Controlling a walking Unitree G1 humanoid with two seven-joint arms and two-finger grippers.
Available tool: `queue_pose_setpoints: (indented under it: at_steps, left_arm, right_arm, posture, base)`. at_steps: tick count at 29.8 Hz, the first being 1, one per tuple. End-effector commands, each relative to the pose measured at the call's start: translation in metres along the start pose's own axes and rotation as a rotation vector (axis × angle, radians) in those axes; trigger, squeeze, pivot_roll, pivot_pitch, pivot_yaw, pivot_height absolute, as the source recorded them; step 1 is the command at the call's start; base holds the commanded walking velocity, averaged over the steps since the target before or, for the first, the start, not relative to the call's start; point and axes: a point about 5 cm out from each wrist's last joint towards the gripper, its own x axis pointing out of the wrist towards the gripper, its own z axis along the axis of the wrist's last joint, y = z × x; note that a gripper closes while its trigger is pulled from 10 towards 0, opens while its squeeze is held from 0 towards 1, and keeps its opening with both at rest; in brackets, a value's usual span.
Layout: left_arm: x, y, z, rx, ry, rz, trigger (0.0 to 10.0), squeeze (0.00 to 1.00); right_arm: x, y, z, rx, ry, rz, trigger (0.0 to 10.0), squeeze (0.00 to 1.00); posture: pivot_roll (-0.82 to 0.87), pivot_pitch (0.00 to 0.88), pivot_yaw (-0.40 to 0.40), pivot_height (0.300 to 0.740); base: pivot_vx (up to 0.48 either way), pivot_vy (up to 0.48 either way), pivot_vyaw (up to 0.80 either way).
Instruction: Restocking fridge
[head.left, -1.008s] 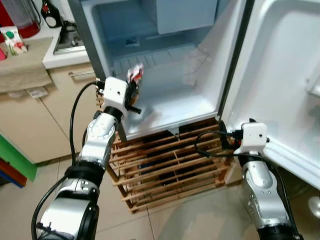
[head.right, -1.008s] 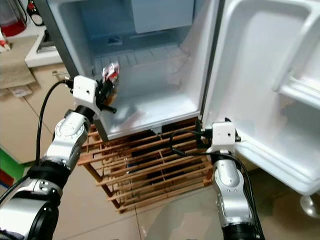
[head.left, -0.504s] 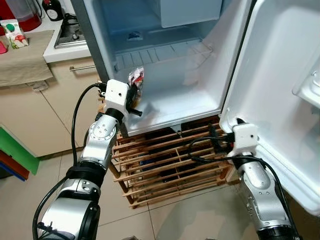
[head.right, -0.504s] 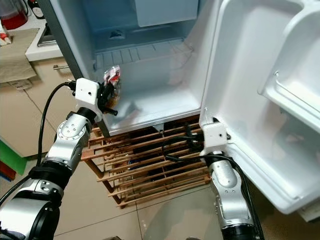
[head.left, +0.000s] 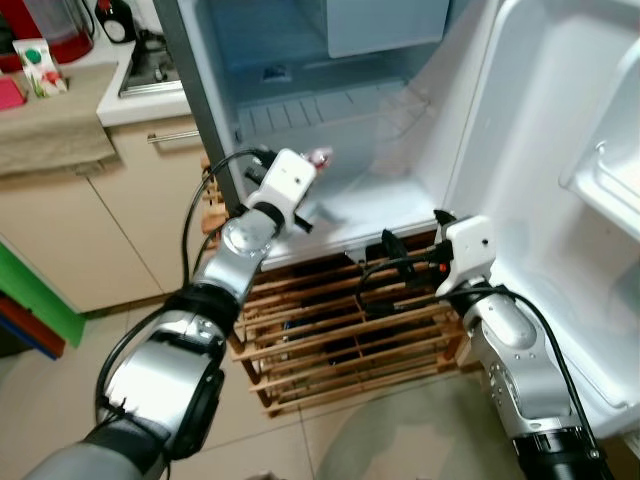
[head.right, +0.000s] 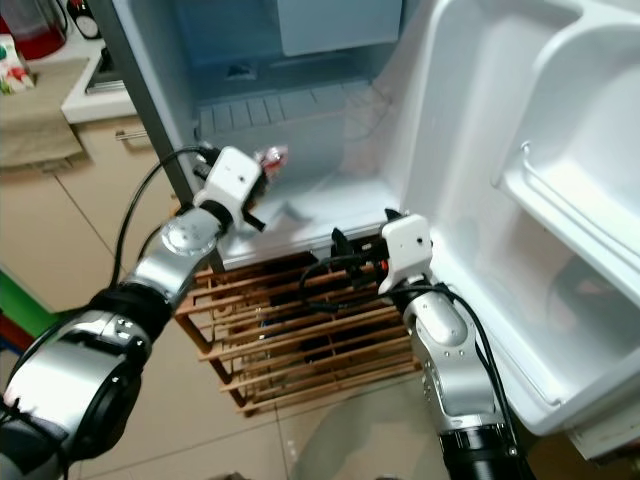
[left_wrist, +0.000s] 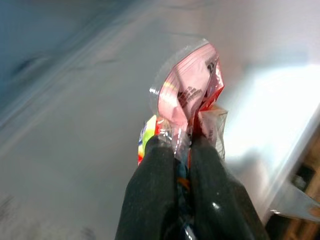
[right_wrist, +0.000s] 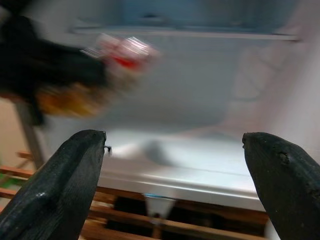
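A crinkly clear and red snack packet (left_wrist: 187, 90) is pinched between the two black fingers of my left gripper (left_wrist: 179, 145), which is shut on it. In the head views the packet (head.left: 320, 156) hangs just above the white floor of the open fridge (head.left: 380, 205), inside the lower compartment. My right gripper (right_wrist: 172, 137) is open with its fingers spread wide. It points into the fridge from in front of the bottom edge, to the right of the packet and lower.
The fridge door (head.left: 560, 110) stands open on the right, with a door shelf (head.left: 605, 185). A ribbed ledge runs along the back of the fridge behind the packet. A wooden slatted rack (head.left: 330, 340) carries the fridge. Left of it are a cabinet (head.left: 90, 240) and a counter with a towel (head.left: 50, 135).
My left gripper has carried the packet to the right and deeper into the fridge. My right arm has swung left from the door to the front of the fridge's bottom edge.
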Motion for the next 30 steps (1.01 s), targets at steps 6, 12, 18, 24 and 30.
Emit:
queue_pose_setpoints:
  at_steps: [6, 12, 18, 24, 30]
  left_arm:
    - [0.010, -0.009, 0.023, 0.261, -0.023, -0.055, 10.0, 0.00]
    - [0.007, -0.012, 0.021, 0.522, -0.064, -0.105, 10.0, 0.00]
    - [0.004, -0.005, 0.013, 0.534, -0.060, -0.115, 10.0, 0.00]
    - [0.000, 0.011, 0.004, 0.427, -0.028, -0.069, 10.0, 0.00]
    - [-0.003, 0.023, 0.002, 0.348, -0.045, -0.029, 10.0, 0.00]
  right_arm:
    - [-0.014, 0.027, -0.003, 0.028, 0.033, 0.064, 10.0, 0.00]
    - [-0.045, 0.043, -0.010, 0.073, 0.082, 0.023, 10.0, 0.00]
    - [-0.070, 0.056, -0.003, 0.096, 0.105, 0.003, 10.0, 0.00]
    - [-0.085, 0.054, 0.008, 0.074, 0.132, -0.016, 10.0, 0.00]
    - [-0.085, 0.045, 0.006, 0.034, 0.161, -0.030, 10.0, 0.00]
  posture:
    - [-0.19, 0.000, 0.207, 0.740]
    - [-0.23, 0.056, 0.233, 0.740]
    - [-0.27, 0.130, 0.231, 0.740]
    - [-0.29, 0.151, 0.219, 0.740]
    - [-0.26, 0.133, 0.180, 0.740]
  base:
    - [0.000, 0.000, 0.00]
    - [0.000, 0.000, 0.00]
    - [0.000, 0.000, 0.00]
    - [0.000, 0.000, 0.00]
    - [0.000, 0.000, 0.00]
